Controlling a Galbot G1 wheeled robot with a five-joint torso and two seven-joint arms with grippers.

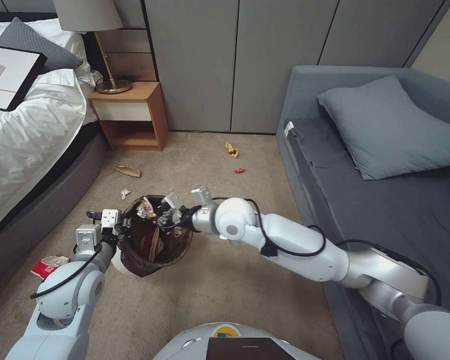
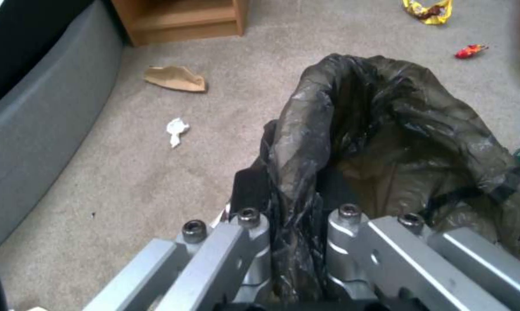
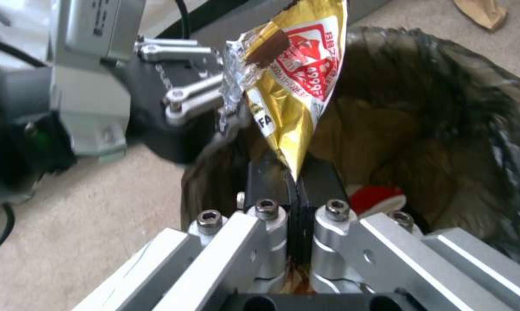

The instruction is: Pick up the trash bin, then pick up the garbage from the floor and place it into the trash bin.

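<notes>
Beige carpeted floor (image 1: pixel 225 280) is carrying scattered garbage near the nightstand (image 1: pixel 130 117). Trash bin (image 1: pixel 155 242) is hanging above it, the left gripper (image 2: pixel 294 224) pinching its liner rim. Right gripper (image 3: pixel 297 194) is pinching a gold snack wrapper (image 3: pixel 294 86) over the bin's mouth.

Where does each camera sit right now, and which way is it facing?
Head view: on the robot's head, looking down at the beige carpet floor; both arms show, meeting at the round white plastic trash bin with dark liner.
Left wrist view: behind the left pincer, shut on the bin's liner rim.
Right wrist view: behind the right pincer, holding a gold-and-red foil snack wrapper over the bin.
Shared: both wrist views show the bin's liner.
</notes>
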